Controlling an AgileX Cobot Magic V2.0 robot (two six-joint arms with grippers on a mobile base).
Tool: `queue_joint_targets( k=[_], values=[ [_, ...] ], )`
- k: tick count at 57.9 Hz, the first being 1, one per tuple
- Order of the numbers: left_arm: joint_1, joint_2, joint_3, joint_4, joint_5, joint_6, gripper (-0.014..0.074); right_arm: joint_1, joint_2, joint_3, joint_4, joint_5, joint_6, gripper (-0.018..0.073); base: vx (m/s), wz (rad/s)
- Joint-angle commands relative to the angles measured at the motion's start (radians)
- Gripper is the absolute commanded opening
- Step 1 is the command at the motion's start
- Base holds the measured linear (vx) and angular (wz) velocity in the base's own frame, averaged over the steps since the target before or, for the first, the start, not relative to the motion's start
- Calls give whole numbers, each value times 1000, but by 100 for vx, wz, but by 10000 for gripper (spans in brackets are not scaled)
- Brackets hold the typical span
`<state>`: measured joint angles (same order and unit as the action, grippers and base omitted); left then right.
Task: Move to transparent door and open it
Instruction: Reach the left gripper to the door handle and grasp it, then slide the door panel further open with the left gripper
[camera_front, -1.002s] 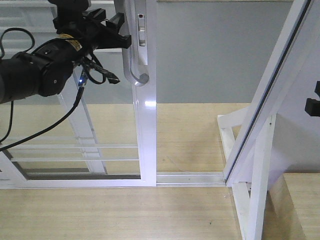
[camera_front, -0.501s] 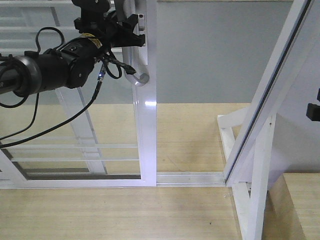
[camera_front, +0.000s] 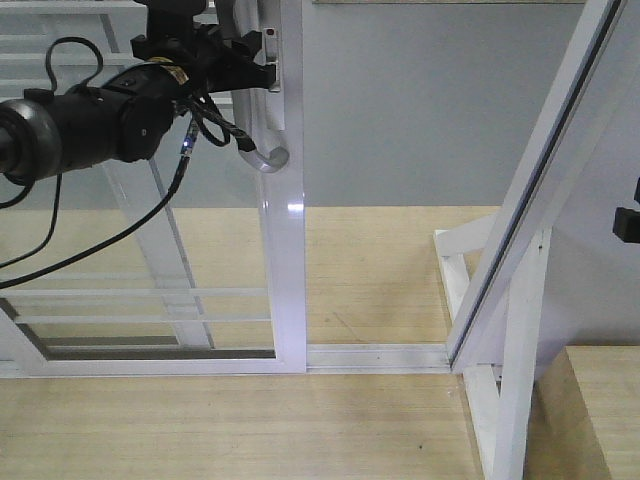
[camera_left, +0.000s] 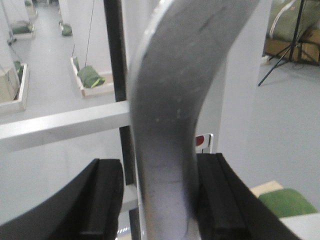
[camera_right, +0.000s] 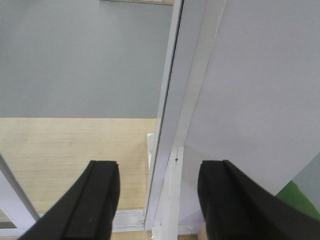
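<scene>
The transparent door (camera_front: 285, 250) is a glass panel in a white frame with thin horizontal bars, standing at the left. Its curved silver handle (camera_front: 262, 130) has a small lock (camera_front: 272, 45) beside it. My left gripper (camera_front: 258, 62) straddles the handle near its top. In the left wrist view the handle (camera_left: 170, 100) fills the space between the open jaws of my left gripper (camera_left: 160, 200); the right finger (camera_left: 217, 195) touches it, and a narrow gap shows on the left side. My right gripper (camera_right: 159, 200) is open and empty, and only its tip (camera_front: 628, 218) shows at the right edge of the front view.
A slanted white-framed panel (camera_front: 540, 180) on a white stand (camera_front: 505, 380) rises at the right. A floor track (camera_front: 375, 355) runs from the door to that stand. A second white-framed glass panel (camera_front: 150, 230) stands behind the door. The floor is light wood.
The door's edge has slid a little to the left along the track, widening the opening. My left arm reached the handle and moved left with it. The right gripper has hardly moved.
</scene>
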<state>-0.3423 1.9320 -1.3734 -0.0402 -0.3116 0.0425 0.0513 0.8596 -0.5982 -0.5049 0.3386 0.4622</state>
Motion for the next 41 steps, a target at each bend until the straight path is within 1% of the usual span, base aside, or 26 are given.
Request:
queue_joint_targets(
  k=[1,5,9,20,26,32,38,41],
  values=[
    [83,-88,-33,-95,-21,32,420,-5,-9,-30,-15,-60,-7,427,0,0],
    [100,-101,-33,-96,-18,56,420,-5,-9,-30,-15,-60,-7,427,0,0],
    [112,-109,-33,-96,-3,56,420,-5,-9,-30,-15,-60,-7,427,0,0],
    [146,-127,-33,-96,94,54,420,-5,-9,-30,-15,-60,-7,427,0,0],
    [169,-138,-18,-96,113,54,420,-5,-9,-30,-15,-60,-7,427,0,0],
    [197,-171,20,-95,117,55,420,-5,-9,-30,-16,-60,-7,427,0,0],
    [226,-224,98,-93,121,56,420,-5,-9,-30,-16,-60,-7,427,0,0],
    [243,-260,151,-80,118,56,420,-5,-9,-30,-17,-60,-7,427,0,0]
  ],
)
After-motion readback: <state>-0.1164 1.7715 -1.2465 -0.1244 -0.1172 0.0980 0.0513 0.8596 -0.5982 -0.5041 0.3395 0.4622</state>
